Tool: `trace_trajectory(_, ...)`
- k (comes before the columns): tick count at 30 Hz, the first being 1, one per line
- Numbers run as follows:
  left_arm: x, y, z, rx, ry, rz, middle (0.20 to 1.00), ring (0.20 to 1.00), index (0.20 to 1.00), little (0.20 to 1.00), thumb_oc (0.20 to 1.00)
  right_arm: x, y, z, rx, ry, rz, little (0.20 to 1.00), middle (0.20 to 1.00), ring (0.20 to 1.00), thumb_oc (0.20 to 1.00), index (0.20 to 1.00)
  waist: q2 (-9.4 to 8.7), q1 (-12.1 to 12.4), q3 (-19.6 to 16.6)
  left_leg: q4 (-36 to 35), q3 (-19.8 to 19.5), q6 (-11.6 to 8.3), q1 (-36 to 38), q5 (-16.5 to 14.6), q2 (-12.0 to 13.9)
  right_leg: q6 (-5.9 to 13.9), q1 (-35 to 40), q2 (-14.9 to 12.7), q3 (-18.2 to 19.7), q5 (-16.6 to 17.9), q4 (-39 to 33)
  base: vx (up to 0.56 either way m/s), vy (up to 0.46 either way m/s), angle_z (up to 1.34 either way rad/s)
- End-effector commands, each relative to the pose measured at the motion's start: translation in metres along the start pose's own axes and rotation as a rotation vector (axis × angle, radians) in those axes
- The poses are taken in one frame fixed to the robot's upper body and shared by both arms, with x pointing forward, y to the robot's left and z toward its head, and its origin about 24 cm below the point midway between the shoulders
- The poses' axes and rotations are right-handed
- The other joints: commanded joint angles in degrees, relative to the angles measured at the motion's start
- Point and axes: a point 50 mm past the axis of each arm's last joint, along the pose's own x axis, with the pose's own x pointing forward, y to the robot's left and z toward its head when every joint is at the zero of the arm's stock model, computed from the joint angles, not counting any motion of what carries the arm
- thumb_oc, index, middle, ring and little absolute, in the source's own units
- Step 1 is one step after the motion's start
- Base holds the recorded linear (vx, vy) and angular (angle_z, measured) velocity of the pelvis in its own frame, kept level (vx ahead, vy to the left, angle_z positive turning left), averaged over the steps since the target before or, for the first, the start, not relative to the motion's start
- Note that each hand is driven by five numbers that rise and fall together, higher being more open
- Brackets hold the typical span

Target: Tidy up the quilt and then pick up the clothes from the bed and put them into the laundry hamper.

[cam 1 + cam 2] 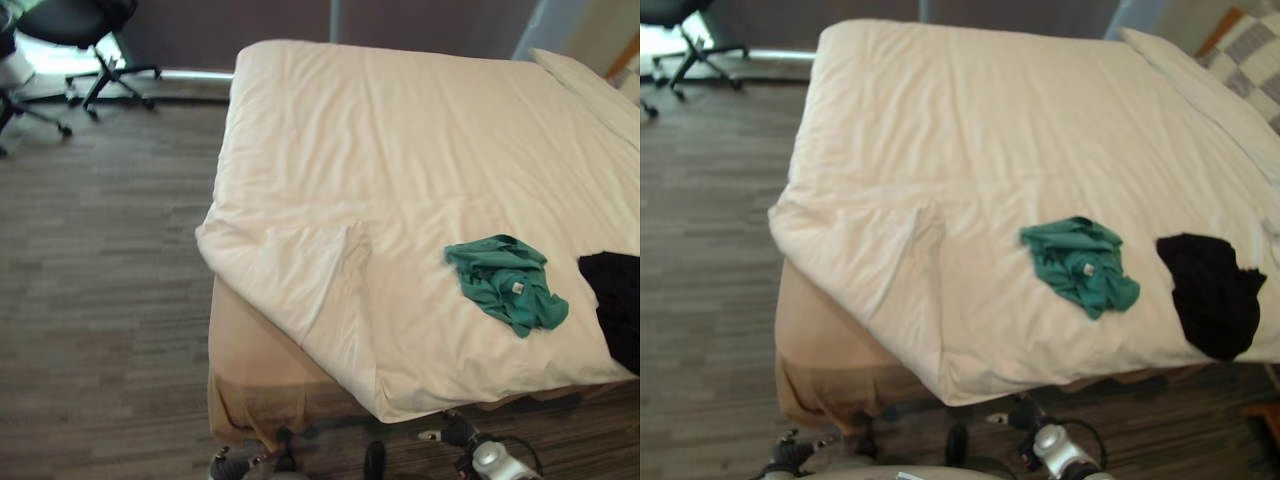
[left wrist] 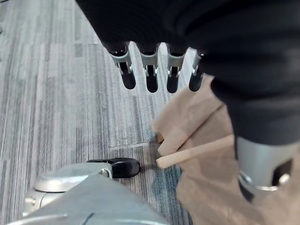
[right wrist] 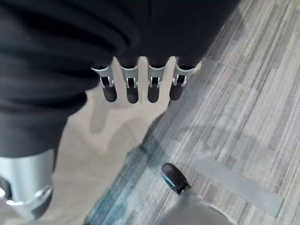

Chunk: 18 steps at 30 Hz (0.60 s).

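Below the bed's near edge, the left hand (image 2: 150, 70) and right hand (image 3: 140, 79) hang with fingers straight and released, holding nothing, beside the tan bed skirt (image 2: 211, 154). On the bed (image 1: 240, 340), the quilt (image 1: 400, 170) lies spread, with a folded ridge near the bed's near-left corner. The green garment (image 1: 505, 280) lies crumpled near the bed's front edge; the black garment (image 1: 1210, 290) lies just to its right. Both appear light and limp: pinch each at its bunched centre.
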Motion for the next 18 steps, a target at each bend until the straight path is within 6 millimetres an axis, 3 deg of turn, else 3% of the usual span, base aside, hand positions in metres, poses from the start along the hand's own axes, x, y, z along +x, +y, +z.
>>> trace_trajectory(1,0.006,0.002,0.036,-0.183,-0.092,0.075,1.000,1.000,1.000,1.000,1.000,-0.006,-0.025,-0.024,0.010,0.060,-0.086,1.000,1.000,1.000,1.000,1.000,3.80,-1.08,0.87,1.21,7.91,-0.01,-4.32,5.07,1.59,8.06,2.54,-7.57,-9.30,-5.22,0.01,-0.13,-0.067,1.27)
trace_trajectory(2,0.007,0.011,0.039,-0.227,-0.112,0.114,1.000,1.000,1.000,1.000,1.000,-0.007,-0.029,-0.027,0.048,0.065,-0.103,1.000,1.000,1.000,1.000,1.000,3.88,-1.32,0.98,2.45,11.30,0.25,-4.59,4.47,1.60,7.82,2.97,-7.43,-10.34,-5.48,0.01,-0.13,-0.067,1.42)
trace_trajectory(3,0.007,0.011,0.039,-0.227,-0.112,0.114,1.000,1.000,1.000,1.000,1.000,-0.007,-0.029,-0.027,0.048,0.065,-0.103,1.000,1.000,1.000,1.000,1.000,3.88,-1.32,0.93,2.46,11.30,0.26,-4.64,4.47,1.59,7.81,2.93,-7.43,-10.34,-5.48,0.01,0.00,-0.014,1.21)
trace_trajectory(4,0.006,0.029,0.049,-0.329,-0.186,0.180,1.000,1.000,1.000,1.000,1.000,-0.008,-0.032,-0.033,0.103,0.082,-0.129,1.000,1.000,1.000,1.000,1.000,4.85,-1.76,0.58,1.67,15.39,-0.35,-3.66,5.23,2.33,7.74,4.36,-7.15,-12.33,-5.83,0.01,0.07,0.027,0.58)
trace_trajectory(5,0.004,0.043,0.057,-0.349,-0.239,0.216,1.000,1.000,1.000,1.000,1.000,-0.010,-0.030,-0.034,0.125,0.077,-0.126,1.000,1.000,1.000,1.000,1.000,5.15,-2.00,0.19,0.70,15.37,-0.49,-3.07,5.51,2.25,7.77,4.81,-7.02,-12.31,-5.52,0.01,0.11,0.021,0.40)
trace_trajectory(7,-0.008,0.078,0.104,-0.340,-0.483,0.288,1.000,1.000,1.000,1.000,1.000,-0.013,-0.029,-0.040,0.181,0.074,-0.138,1.000,1.000,1.000,1.000,1.000,5.19,-2.34,-0.23,-0.09,16.22,-0.99,-2.12,6.58,2.90,7.95,5.70,-7.08,-13.66,-4.96,0.01,0.08,0.014,0.51)
trace_trajectory(10,-0.043,0.110,0.164,-0.192,-0.816,0.347,1.000,1.000,1.000,1.000,1.000,-0.020,-0.024,-0.048,0.206,0.064,-0.121,1.000,1.000,1.000,1.000,1.000,4.96,-2.65,-1.10,-0.57,16.73,-1.26,-1.29,6.80,3.52,8.27,5.92,-7.37,-13.75,-4.55,0.01,0.05,0.021,0.25)
trace_trajectory(12,-0.063,0.120,0.195,-0.127,-0.963,0.372,1.000,1.000,1.000,1.000,1.000,-0.021,-0.026,-0.054,0.202,0.084,-0.116,1.000,1.000,1.000,1.000,1.000,4.89,-2.74,-1.61,-0.57,17.08,-1.39,-0.99,6.62,3.77,8.46,5.84,-7.57,-13.59,-4.35,0.01,0.03,0.022,-0.03)
trace_trajectory(13,-0.063,0.120,0.195,-0.127,-0.964,0.372,1.000,1.000,1.000,1.000,1.000,-0.021,-0.026,-0.054,0.202,0.084,-0.116,1.000,1.000,1.000,1.000,1.000,4.86,-2.70,-1.58,-0.57,17.12,-1.39,-0.96,6.61,3.76,8.46,5.84,-7.57,-13.56,-4.35,0.01,0.02,0.020,-0.08)
trace_trajectory(15,-0.092,0.117,0.244,0.023,-1.164,0.375,1.000,1.000,1.000,1.000,1.000,-0.020,-0.025,-0.058,0.193,0.113,-0.099,1.000,1.000,1.000,1.000,1.000,4.95,-3.50,-2.28,-0.57,17.49,-1.32,-0.63,6.31,3.79,8.67,5.72,-7.75,-13.05,-4.04,0.01,0.03,0.047,-0.12)
trace_trajectory(16,-0.115,0.107,0.277,0.132,-1.304,0.361,1.000,1.000,1.000,1.000,1.000,-0.019,-0.021,-0.059,0.181,0.131,-0.081,1.000,1.000,1.000,1.000,1.000,5.02,-4.31,-2.71,-0.57,18.16,-1.24,-0.42,5.99,3.74,8.93,5.58,-8.00,-12.65,-3.73,0.01,0.04,0.063,-0.14)
trace_trajectory(17,-0.125,0.100,0.291,0.185,-1.363,0.354,1.000,1.000,1.000,1.000,1.000,-0.019,-0.020,-0.060,0.169,0.138,-0.075,1.000,1.000,1.000,1.000,1.000,5.12,-4.96,-3.08,-0.57,18.53,-1.22,-0.32,5.88,3.78,9.07,5.53,-8.15,-12.48,-3.59,0.01,0.03,0.047,-0.19)
trace_trajectory(18,-0.125,0.100,0.291,0.186,-1.364,0.354,1.000,1.000,1.000,1.000,1.000,-0.019,-0.020,-0.059,0.171,0.137,-0.076,1.000,1.000,1.000,1.000,1.000,5.09,-4.83,-3.03,-0.57,18.57,-1.21,-0.30,5.87,3.77,9.07,5.51,-8.16,-12.44,-3.58,0.01,0.04,0.046,-0.17)
